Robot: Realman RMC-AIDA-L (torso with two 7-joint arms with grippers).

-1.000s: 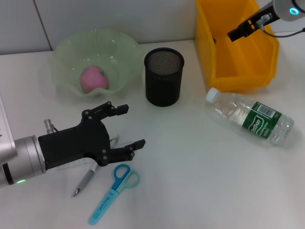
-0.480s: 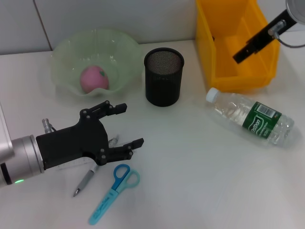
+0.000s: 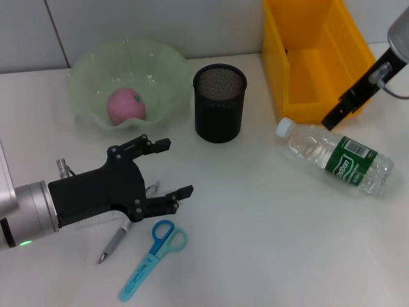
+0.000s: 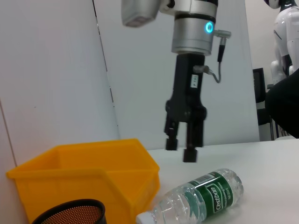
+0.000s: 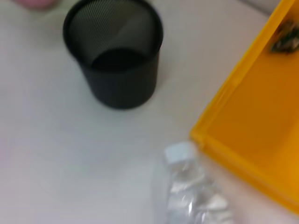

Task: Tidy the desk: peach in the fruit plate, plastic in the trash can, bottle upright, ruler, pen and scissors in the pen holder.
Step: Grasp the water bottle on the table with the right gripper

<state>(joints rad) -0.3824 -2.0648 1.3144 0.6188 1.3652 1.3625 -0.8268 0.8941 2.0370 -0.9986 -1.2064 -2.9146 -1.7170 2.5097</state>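
I have the right pincer [image 3: 335,119] hanging over the bottle [image 3: 337,158], just above its shoulder end and close in front of the yellow bin [image 3: 316,61]. In the left wrist view its two fingers [image 4: 189,154] point straight down with a wide gap between them, holding nothing, and clear of the plastic below.

The bottle lies on its side on the white worktop [image 3: 255,217], not upright. Its long axis runs from the white cap [image 3: 285,126], which sits toward the pen holder side of the pincer, down to the base, which points away toward my right and a little nearer to me. It is clear, crumpled-looking plastic with a dark green label [image 3: 349,161] around the middle. The right wrist view shows the cap end lying just beside the bin's front corner.

The black mesh pen holder [image 3: 219,102] stands upright well to the left of that pincer.

My left pincer [image 3: 167,171] hovers low over the worktop with its fingers spread wide and empty. The pen [image 3: 117,240] and the blue scissors [image 3: 153,256] lie just below it on my side, and beyond it the peach [image 3: 125,106] rests in the green fruit plate [image 3: 89,70].
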